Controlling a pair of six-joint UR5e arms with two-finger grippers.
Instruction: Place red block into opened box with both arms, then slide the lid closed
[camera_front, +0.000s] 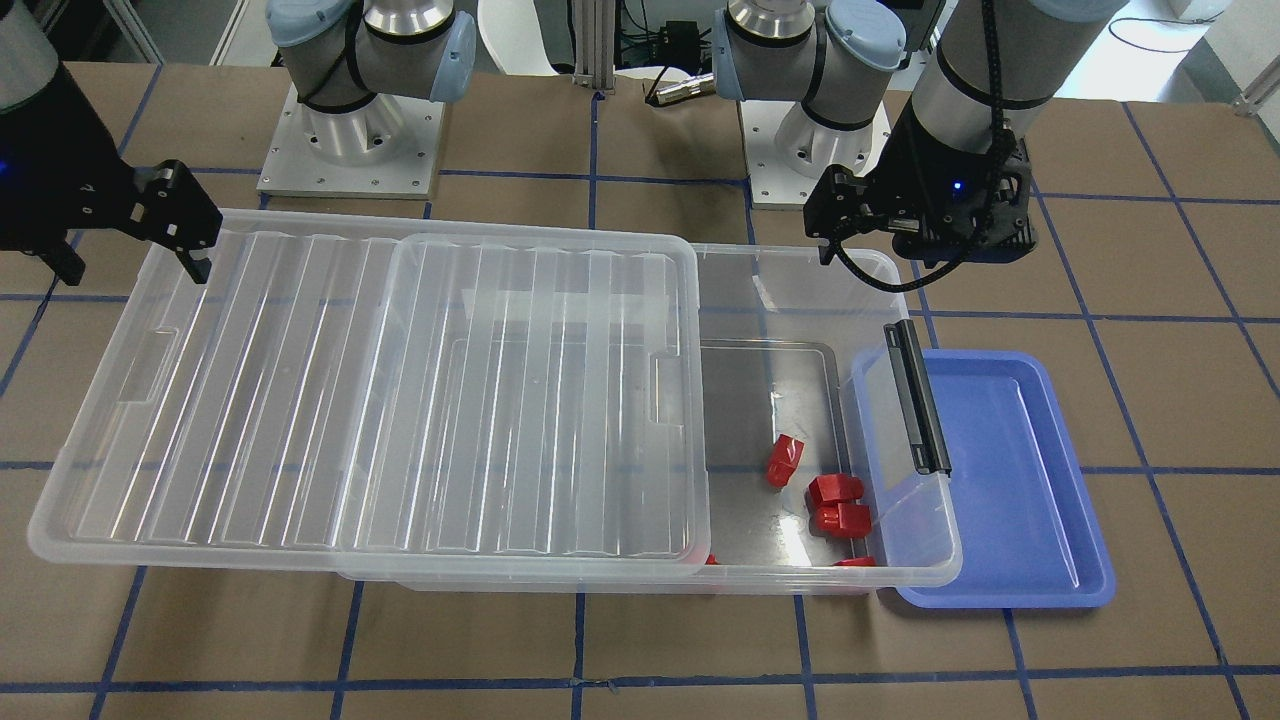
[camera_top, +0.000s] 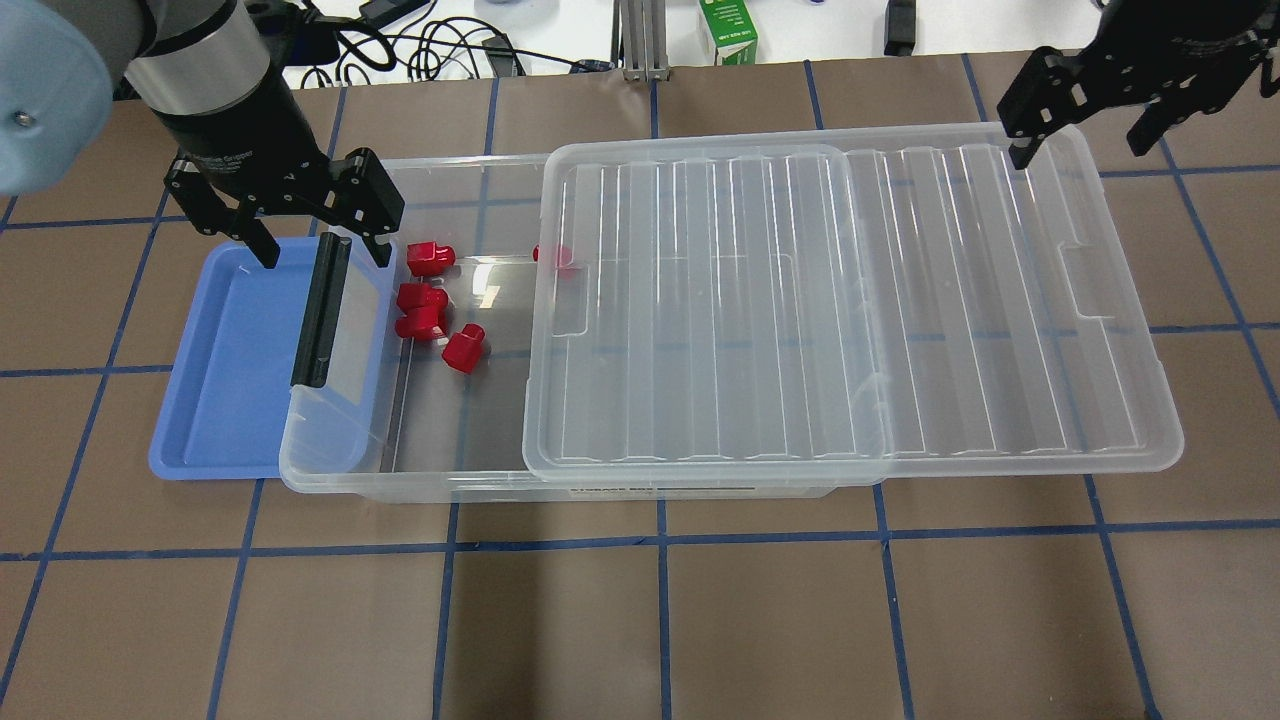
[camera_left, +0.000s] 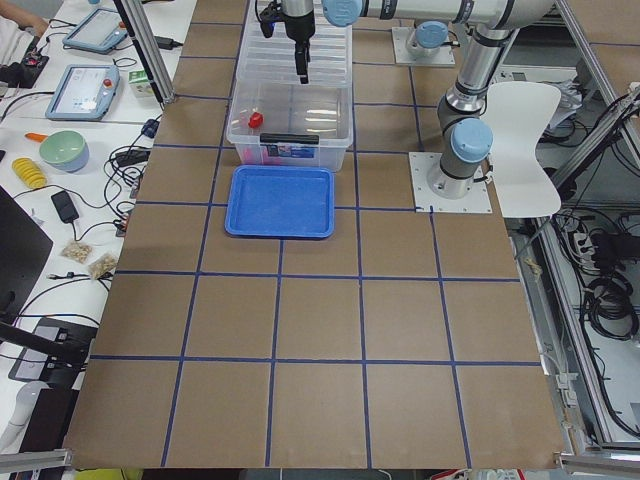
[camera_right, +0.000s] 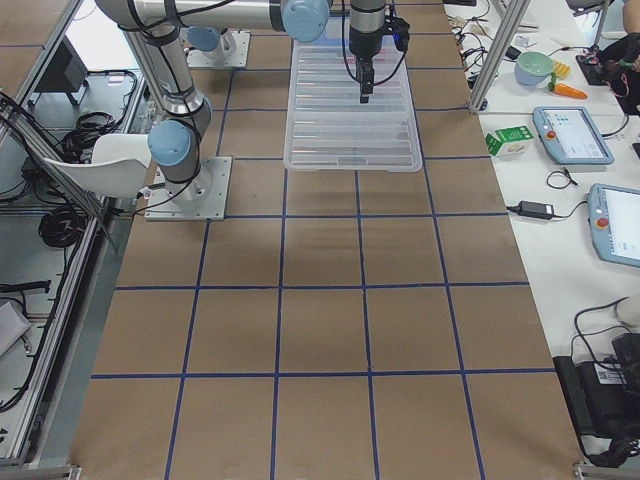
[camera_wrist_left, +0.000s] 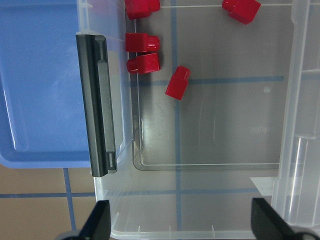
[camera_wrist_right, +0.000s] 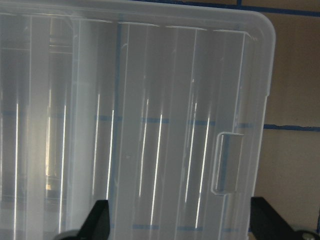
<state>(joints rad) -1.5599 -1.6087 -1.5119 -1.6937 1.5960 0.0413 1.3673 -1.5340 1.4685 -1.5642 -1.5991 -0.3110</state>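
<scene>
Lying in the box (camera_top: 335, 440), red blocks (camera_top: 420, 300) sit near the left tool (camera_top: 325, 257).

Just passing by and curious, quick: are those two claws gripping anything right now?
Left gripper: open, holding nothing.
Right gripper: open, holding nothing.

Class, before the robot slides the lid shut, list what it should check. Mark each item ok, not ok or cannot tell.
1. Red blocks inside box: ok.
2. Tray empty: ok.
3. Left gripper open, holding nothing: ok.
4. Right gripper open, over the far end of the lid: ok.
5. Right gripper touching lid: cannot tell.
6. Left gripper out of the lid's path: cannot tell; it hangs over the box's handle end.
</scene>
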